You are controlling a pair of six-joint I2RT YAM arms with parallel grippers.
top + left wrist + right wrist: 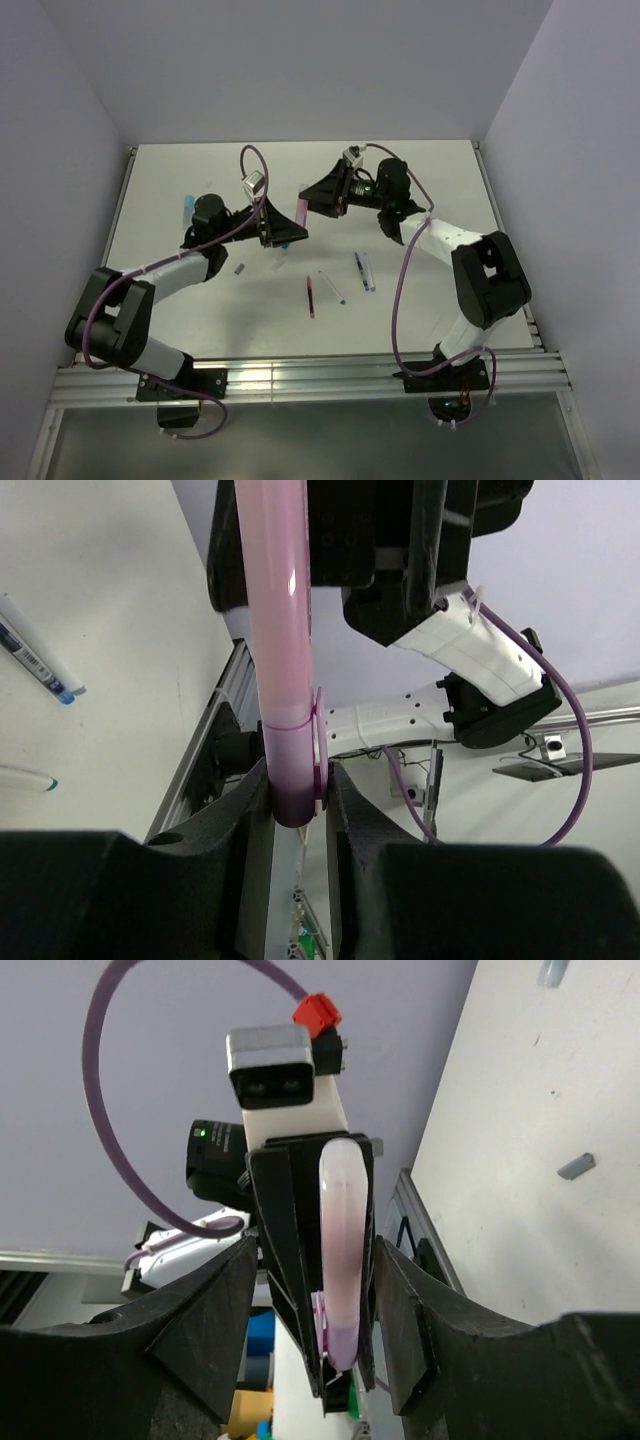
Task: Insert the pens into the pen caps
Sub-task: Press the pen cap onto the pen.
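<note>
On my left wrist cam the left gripper (298, 785) is clamped on the pink cap (292, 765), both pads tight against it, clip facing right. The pink pen (275, 600) sits seated in that cap, seam visible just above the pads, and runs straight up toward the other arm. On the right wrist cam the right gripper (318, 1252) has its jaws spread w/ the pen's rounded end between them: clear gap on the left side, right finger (410, 1300) just beside the barrel, can't tell if it touches, so I read it as open, not holding. From the top cam both grippers meet nose to nose over the middle of the table (160, 180), the pen bridging them, lifted off the surface. Other pens lie on the table nearer the bases: red pen (311, 297), white pen w/ green tip (332, 286) just right of it, dark blue pen (359, 270) further right w/ another pale one beside it. Grey cap (239, 268) sits alone near the left forearm; light blue cap (186, 203) is further back-left, by the left arm's wrist. A small pale piece (280, 263) lies on the table just in front of the left gripper, too small to tell what it is
</note>
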